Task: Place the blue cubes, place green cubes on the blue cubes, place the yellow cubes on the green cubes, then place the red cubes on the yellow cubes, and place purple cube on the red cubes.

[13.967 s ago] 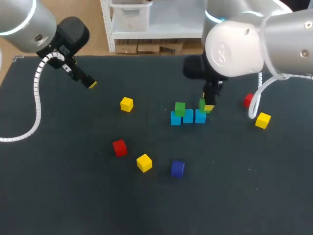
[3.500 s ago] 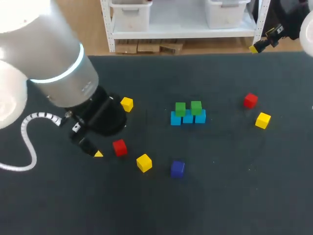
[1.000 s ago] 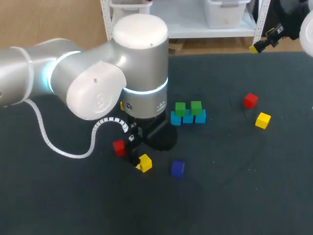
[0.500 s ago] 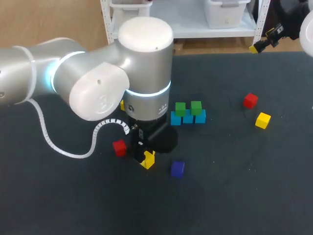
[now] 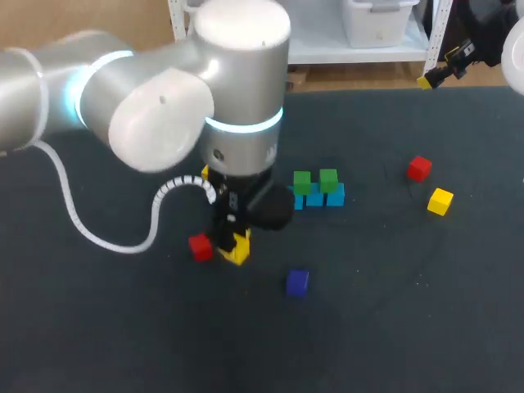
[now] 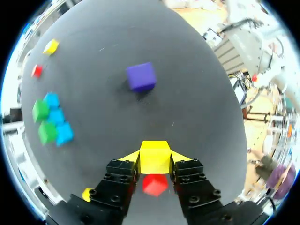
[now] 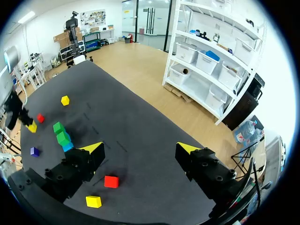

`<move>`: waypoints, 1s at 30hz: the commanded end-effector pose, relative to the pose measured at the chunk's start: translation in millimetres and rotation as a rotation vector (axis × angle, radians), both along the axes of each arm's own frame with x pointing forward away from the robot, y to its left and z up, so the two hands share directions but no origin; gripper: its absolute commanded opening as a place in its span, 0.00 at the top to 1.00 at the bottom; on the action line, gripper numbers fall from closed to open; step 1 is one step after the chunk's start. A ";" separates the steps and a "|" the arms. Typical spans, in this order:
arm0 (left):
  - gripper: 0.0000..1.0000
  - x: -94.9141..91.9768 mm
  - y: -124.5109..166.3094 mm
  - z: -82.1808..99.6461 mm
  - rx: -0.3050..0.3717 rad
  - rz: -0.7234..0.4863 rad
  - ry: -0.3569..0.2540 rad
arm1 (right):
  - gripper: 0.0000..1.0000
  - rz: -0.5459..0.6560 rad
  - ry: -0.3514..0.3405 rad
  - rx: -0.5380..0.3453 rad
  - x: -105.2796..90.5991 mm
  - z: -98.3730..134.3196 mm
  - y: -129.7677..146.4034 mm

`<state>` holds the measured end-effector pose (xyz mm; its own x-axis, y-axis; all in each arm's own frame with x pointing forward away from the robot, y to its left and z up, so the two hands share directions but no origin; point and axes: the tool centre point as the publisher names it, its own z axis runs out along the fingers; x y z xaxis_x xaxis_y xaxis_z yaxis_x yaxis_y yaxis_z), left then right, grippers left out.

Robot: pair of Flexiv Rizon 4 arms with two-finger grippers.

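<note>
Grasping a yellow cube [image 6: 154, 157], left fingers [image 6: 129, 158] hang near a red cube [image 6: 154, 185]; right fingers [image 7: 93, 150] spread wide.

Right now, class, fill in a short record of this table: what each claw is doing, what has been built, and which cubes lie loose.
Left claw: shut on a yellow cube, close to one red cube
Right claw: open, holding nothing, by the table's far right edge
Built: three blue cubes in a row, two green cubes on top
Loose: one purple cube, two red cubes, two loose yellow cubes
Not yet stacked: any yellow, red or purple
</note>
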<state>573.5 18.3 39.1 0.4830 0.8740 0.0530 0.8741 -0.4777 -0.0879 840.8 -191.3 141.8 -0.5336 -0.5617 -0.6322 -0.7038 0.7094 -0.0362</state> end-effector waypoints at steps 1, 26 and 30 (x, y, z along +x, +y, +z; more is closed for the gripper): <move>1.00 10.1 5.2 25.1 0.012 0.057 -0.046 | 0.00 0.000 -0.001 0.000 -1.3 0.6 -0.6; 1.00 81.1 -74.1 72.5 -0.065 -0.059 -0.141 | 0.00 0.000 -0.001 0.000 -1.3 0.6 -0.6; 1.00 89.2 -90.4 71.0 -0.072 -0.091 -0.141 | 0.00 0.000 -0.001 0.000 -1.3 0.6 -0.6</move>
<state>649.5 -56.7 112.1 0.5525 0.8318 0.0543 0.8238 -0.5548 0.1166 840.8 -191.3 141.8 -0.5336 -0.5617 -0.6322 -0.7039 0.7094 -0.0362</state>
